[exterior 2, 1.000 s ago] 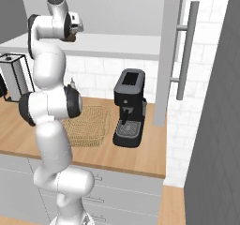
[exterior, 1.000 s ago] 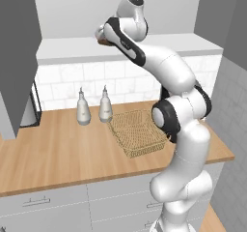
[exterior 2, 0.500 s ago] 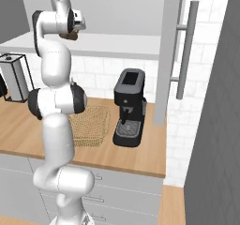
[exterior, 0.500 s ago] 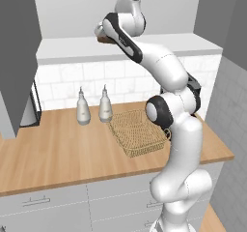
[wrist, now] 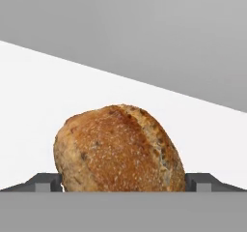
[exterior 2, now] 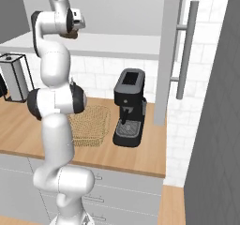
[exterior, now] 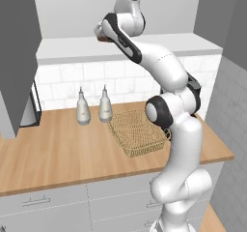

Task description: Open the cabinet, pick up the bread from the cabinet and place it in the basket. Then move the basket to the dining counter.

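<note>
Hand view: bread (wrist: 119,149) is held up off the cabinet's (exterior 2: 117,43) pale shelf, between the jaws of the gripper (wrist: 123,181). Looks light, crusty outside, likely yielding; hold it across its rounded middle, gently.
</note>
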